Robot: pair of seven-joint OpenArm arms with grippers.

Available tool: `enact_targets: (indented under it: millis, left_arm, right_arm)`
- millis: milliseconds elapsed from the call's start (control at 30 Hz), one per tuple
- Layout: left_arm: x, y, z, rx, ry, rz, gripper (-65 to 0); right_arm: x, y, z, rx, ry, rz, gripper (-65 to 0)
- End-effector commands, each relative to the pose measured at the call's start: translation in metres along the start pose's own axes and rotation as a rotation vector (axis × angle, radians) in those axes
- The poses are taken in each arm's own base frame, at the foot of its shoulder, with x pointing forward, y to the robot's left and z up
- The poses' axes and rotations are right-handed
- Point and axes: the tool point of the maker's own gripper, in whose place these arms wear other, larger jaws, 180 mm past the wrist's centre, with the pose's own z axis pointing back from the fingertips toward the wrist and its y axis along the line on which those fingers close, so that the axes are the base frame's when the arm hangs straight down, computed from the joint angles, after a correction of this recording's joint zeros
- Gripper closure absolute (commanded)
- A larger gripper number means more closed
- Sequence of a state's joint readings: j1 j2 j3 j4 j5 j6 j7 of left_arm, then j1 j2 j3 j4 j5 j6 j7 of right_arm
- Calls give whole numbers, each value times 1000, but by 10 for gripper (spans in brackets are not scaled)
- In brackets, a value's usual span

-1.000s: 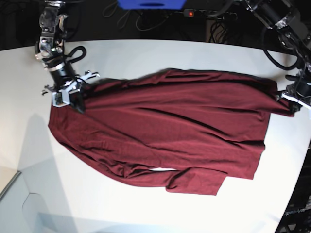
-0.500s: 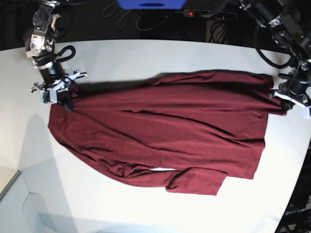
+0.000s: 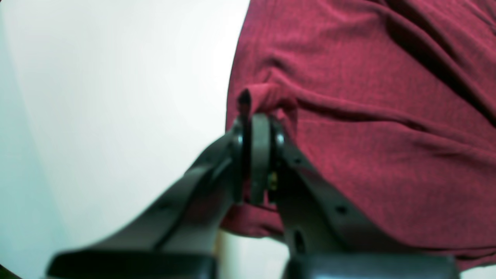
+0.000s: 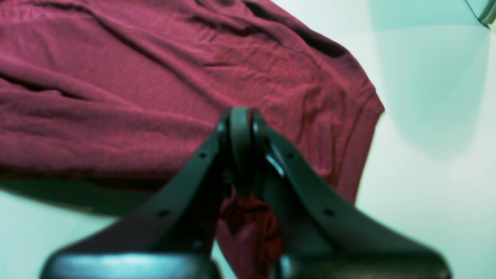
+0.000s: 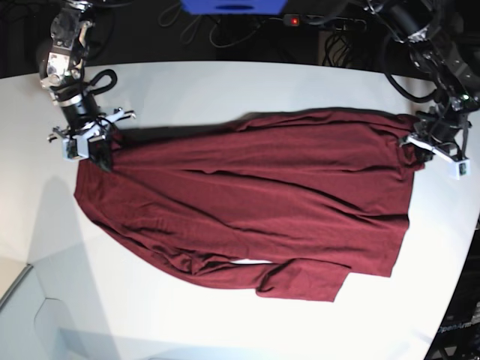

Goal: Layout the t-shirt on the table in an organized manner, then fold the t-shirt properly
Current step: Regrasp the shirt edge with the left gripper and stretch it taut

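The dark maroon t-shirt point(image 5: 262, 202) lies spread across the white table point(image 5: 225, 90), wrinkled, its upper edge stretched between both grippers. A sleeve point(image 5: 304, 279) sticks out at the near edge. At the base view's left, my right gripper point(image 5: 96, 154) is shut on a shirt corner; in the right wrist view its tips point(image 4: 240, 116) pinch the t-shirt point(image 4: 155, 97) and a bunch hangs below them. On the right of the base view, my left gripper point(image 5: 420, 150) is shut on the other end. The left wrist view has its tips point(image 3: 259, 116) pinching a small fold of the t-shirt point(image 3: 368, 135).
Behind the table's far edge there are dark cables, a power strip with a red light point(image 5: 294, 20) and a blue object point(image 5: 232, 6). The table's curved edge point(image 5: 461, 255) runs down the right side. A pale panel point(image 5: 15, 296) sits at the lower left.
The right gripper pulled its shirt corner toward the base view's upper left, then held still. The left gripper moved inward and slightly down with its end. The shirt's top edge straightened.
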State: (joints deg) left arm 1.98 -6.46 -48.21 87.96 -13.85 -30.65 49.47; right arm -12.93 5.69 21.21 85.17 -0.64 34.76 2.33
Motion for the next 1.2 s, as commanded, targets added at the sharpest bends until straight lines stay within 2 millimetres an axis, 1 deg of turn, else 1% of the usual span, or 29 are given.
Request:
enact_targets:
  millis: [0, 67, 167, 200, 233, 333, 433, 500, 567, 633, 733, 867, 933, 1033, 1167]
  left_arm:
    - [12, 8, 1, 8, -32, -5, 0]
    - [3, 9, -6, 0, -2, 16, -4]
    - [-9, 17, -12, 2, 42, 24, -9]
    - [-13, 19, -13, 1, 54, 31, -26]
    - [-16, 19, -14, 1, 62, 35, -58]
    - [-22, 20, -14, 1, 79, 36, -200]
    - [-17, 21, -11, 6, 68, 23, -339]
    - [-13, 22, -5, 12, 52, 13, -408]
    - [-8, 23, 3, 24, 31, -14, -454]
    - [-7, 23, 9, 31, 26, -32, -477]
    - [-8, 22, 10, 31, 28, -39, -486]
    - [-18, 23, 11, 32, 48, -36, -486]
    - [-24, 16, 9, 19, 53, -20, -486]
    - [-33, 11, 9, 14, 69, -9, -486]
    - [-42, 9, 7, 7, 86, 8, -486]
  right_arm:
    - [15, -4, 0, 2, -53, 4, 0]
    - [14, -2, 0, 5, -52, 4, 0]
    - [15, -2, 0, 5, -53, 5, 0]
    - [15, -2, 0, 5, -53, 5, 0]
    - [15, -2, 0, 5, -53, 5, 0]
    - [15, -2, 0, 5, -53, 5, 0]
    - [15, -2, 0, 5, -53, 5, 0]
    - [15, -2, 0, 7, -53, 5, 0]
    - [15, -2, 0, 7, -53, 5, 0]
    - [15, -2, 0, 7, -53, 5, 0]
    - [15, -2, 0, 7, -53, 3, 0]
    - [15, -2, 0, 7, -53, 3, 0]
    - [15, -1, 0, 8, -55, 4, 0]
    - [15, -1, 0, 10, -55, 4, 0]
    - [16, -1, -1, 9, -56, 4, 0]
